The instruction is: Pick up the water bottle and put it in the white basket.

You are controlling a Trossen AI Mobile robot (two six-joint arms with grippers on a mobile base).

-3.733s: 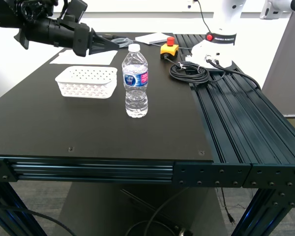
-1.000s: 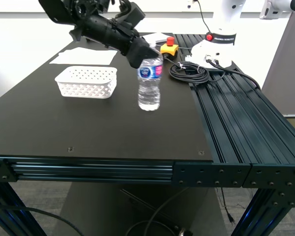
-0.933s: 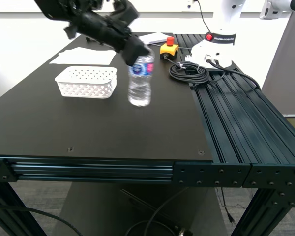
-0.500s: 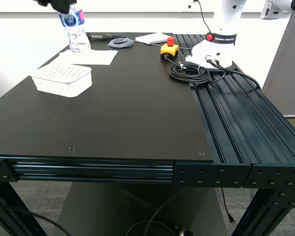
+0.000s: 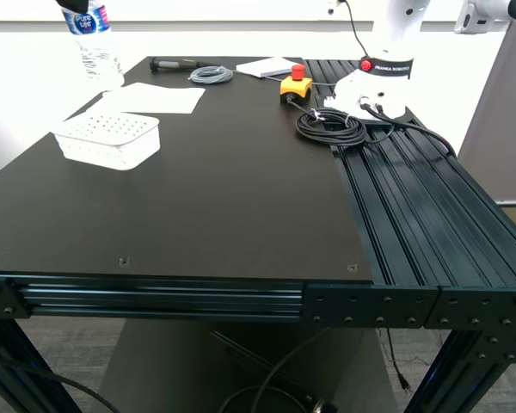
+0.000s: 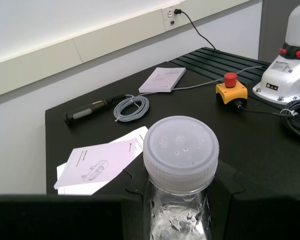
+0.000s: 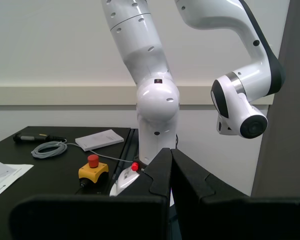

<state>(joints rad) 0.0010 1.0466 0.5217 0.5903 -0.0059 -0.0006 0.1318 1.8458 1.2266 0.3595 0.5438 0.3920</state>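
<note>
Water bottle hung at the exterior view's upper left, off the table and carried well away from the mid-table spot where it had stood upright a few seconds before; half a second earlier it sat a little lower and nearer the paper sheets. You could see in the first wrist view that my first gripper was clamped on its neck just under the white cap. White basket had also shifted toward the exterior view's left edge, compared with its place a second ago; what moved it I cannot tell. The bottle was past the basket, up and beyond it, so by my reading you would need to bring it back over the opening before any lowering. Further right, the coiled black cable and yellow stop button were unchanged. My second gripper had its jaws pressed together, holding nothing, facing the white robot arm.
</note>
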